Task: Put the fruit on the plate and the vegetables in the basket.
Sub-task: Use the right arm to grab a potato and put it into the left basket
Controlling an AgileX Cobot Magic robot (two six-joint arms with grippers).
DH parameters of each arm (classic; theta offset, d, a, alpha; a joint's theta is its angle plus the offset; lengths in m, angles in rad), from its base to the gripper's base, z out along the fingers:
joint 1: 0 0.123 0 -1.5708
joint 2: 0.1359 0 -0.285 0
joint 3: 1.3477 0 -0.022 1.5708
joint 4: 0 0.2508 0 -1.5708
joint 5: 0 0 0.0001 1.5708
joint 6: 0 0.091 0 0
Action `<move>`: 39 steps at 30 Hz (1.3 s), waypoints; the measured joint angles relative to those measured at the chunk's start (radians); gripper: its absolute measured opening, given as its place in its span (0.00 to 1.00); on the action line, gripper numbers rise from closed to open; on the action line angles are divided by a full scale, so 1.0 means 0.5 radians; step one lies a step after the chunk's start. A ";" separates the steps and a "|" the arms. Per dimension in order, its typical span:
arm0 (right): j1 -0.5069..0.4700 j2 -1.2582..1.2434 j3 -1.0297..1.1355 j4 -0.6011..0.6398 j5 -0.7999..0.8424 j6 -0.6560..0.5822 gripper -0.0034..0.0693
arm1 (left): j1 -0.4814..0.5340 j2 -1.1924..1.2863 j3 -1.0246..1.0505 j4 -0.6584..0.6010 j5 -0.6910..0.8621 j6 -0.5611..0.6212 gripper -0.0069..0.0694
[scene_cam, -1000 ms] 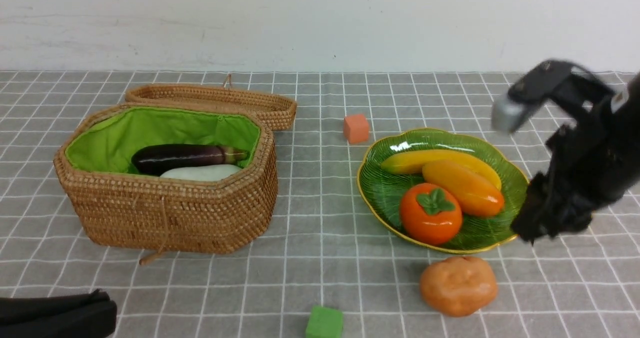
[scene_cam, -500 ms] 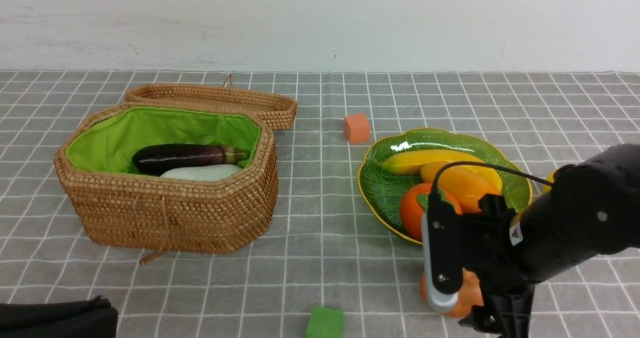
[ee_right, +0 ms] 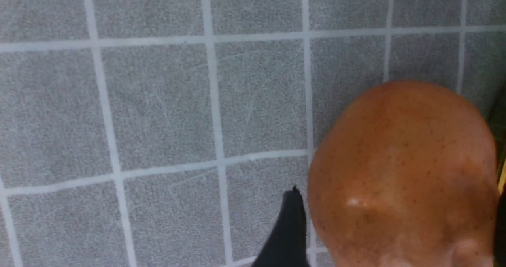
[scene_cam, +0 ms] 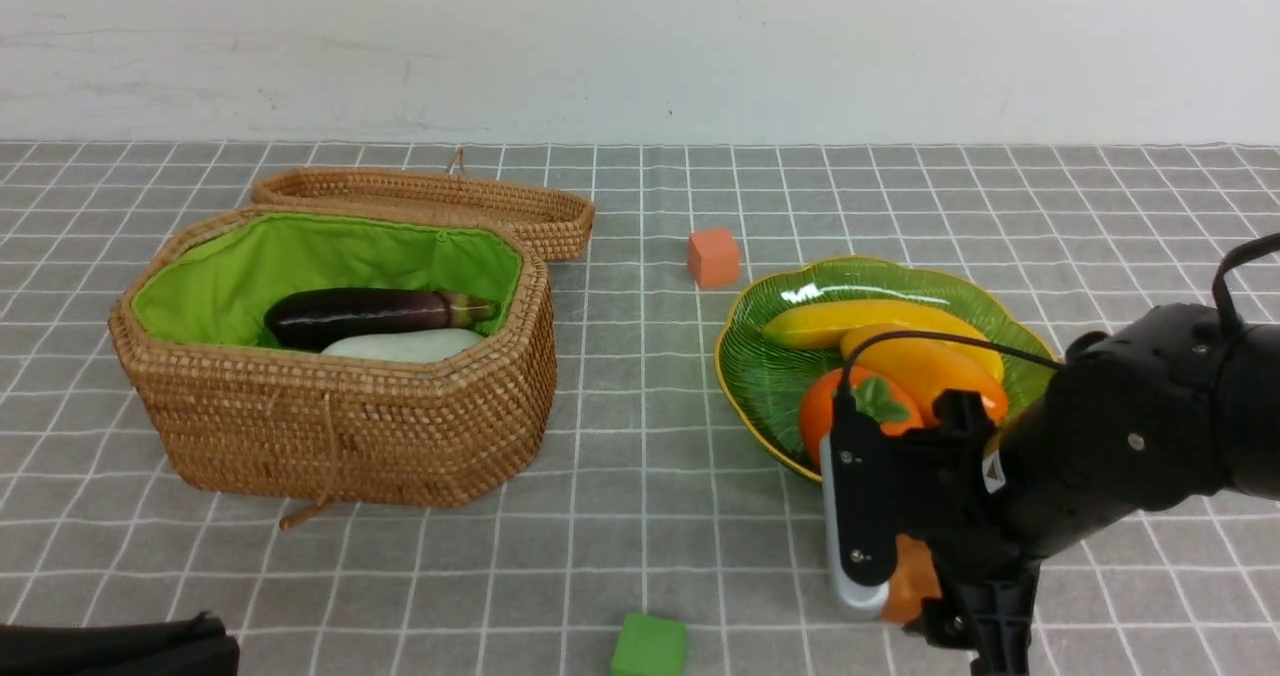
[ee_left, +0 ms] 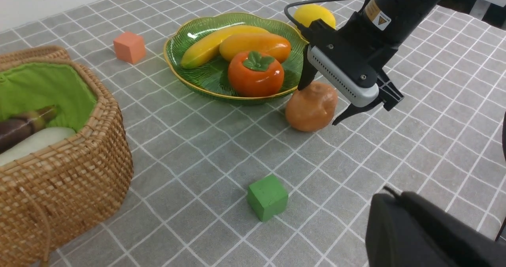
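Sitting open on the robot's left, the basket (scene_cam: 340,436) holds two vegetables, the eggplant (scene_cam: 360,316) and the radish (scene_cam: 400,346). Both lie left-right, the eggplant's stem toward the plate (scene_cam: 760,376). That plate carries three fruits: the banana (scene_cam: 830,321) and mango (scene_cam: 920,361) side by side, roughly left-right, and the persimmon (ee_left: 255,75), leaf cap up. The right gripper (ee_left: 317,106) straddles the one potato (ee_left: 310,109) beside the plate's near rim, jaws spread. One lemon (ee_left: 314,16) lies just outside the rim. Whether the left gripper (scene_cam: 190,636) is spread or closed cannot be told.
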 joint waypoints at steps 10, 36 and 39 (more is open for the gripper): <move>0.000 0.008 -0.002 -0.015 0.006 0.000 0.90 | 0.000 0.000 0.000 0.000 0.001 0.000 0.09; 0.004 0.144 -0.042 -0.051 -0.018 -0.002 0.88 | 0.000 0.000 0.000 0.000 0.001 0.000 0.10; 0.004 0.175 -0.044 -0.051 -0.014 0.000 0.88 | 0.000 0.000 0.000 0.000 0.001 0.000 0.10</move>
